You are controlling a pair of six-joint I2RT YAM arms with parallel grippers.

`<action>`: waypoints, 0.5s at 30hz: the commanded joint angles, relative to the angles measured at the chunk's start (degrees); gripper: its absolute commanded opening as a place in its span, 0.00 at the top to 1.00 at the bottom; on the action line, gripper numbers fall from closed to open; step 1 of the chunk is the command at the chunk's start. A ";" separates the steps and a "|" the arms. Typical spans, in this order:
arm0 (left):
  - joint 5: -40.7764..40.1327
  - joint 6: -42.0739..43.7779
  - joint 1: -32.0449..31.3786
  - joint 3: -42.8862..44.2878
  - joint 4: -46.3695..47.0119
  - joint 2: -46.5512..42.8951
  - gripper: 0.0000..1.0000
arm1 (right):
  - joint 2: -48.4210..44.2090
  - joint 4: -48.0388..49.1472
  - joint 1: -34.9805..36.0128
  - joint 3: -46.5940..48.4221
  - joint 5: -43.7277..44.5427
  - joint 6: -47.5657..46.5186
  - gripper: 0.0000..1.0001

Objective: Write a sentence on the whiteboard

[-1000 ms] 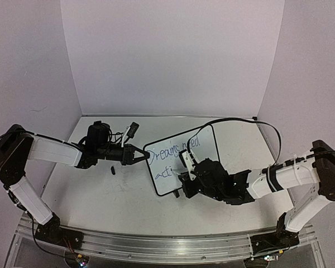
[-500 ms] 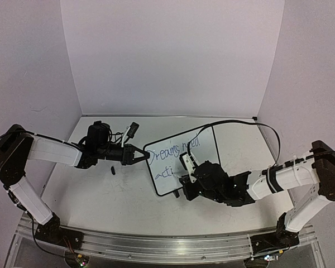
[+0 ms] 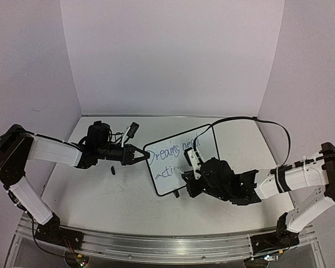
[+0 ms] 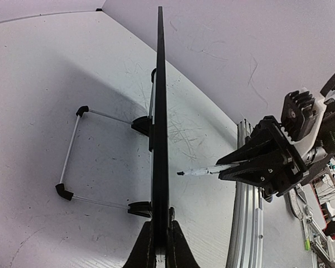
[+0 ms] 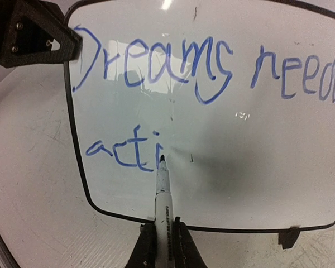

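The whiteboard (image 3: 174,160) stands tilted on the table, and my left gripper (image 3: 147,157) is shut on its left edge. From the left wrist view I see the board edge-on (image 4: 159,111), clamped between the jaws of the left gripper (image 4: 160,245). The sentence (image 5: 201,61) reads "Dreams need" in blue, with "acti" (image 5: 125,151) below it. My right gripper (image 5: 162,245) is shut on a white marker (image 5: 163,192). The marker's tip sits at the foot of the "i", a hair off the board face. My right gripper (image 3: 191,174) hovers in front of the board's lower half.
A small black cap (image 3: 112,170) lies on the table under my left arm. A black-and-white camera sits on the left wrist. The board's wire stand (image 4: 72,151) sticks out behind it. An aluminium rail (image 3: 156,245) runs along the near edge.
My right arm has shifted a little to the right with the marker, along the second line. The left gripper and the board have stayed put.
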 commanded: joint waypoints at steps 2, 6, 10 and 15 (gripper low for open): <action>-0.14 2.43 -0.07 1.34 -2.49 -0.40 1.00 | 1.39 1.96 -0.62 2.66 1.55 -1.14 1.00; -0.34 2.48 -0.02 1.18 -2.51 -1.05 1.00 | 1.97 2.72 -0.79 3.20 2.47 -1.25 1.00; -0.20 2.51 -0.03 1.25 -2.58 -0.76 1.00 | 2.10 2.65 -1.05 3.34 2.55 -1.55 1.00; -0.12 2.58 -0.04 1.23 -2.58 -0.61 1.00 | 3.34 2.68 -1.28 3.97 2.40 -1.80 1.00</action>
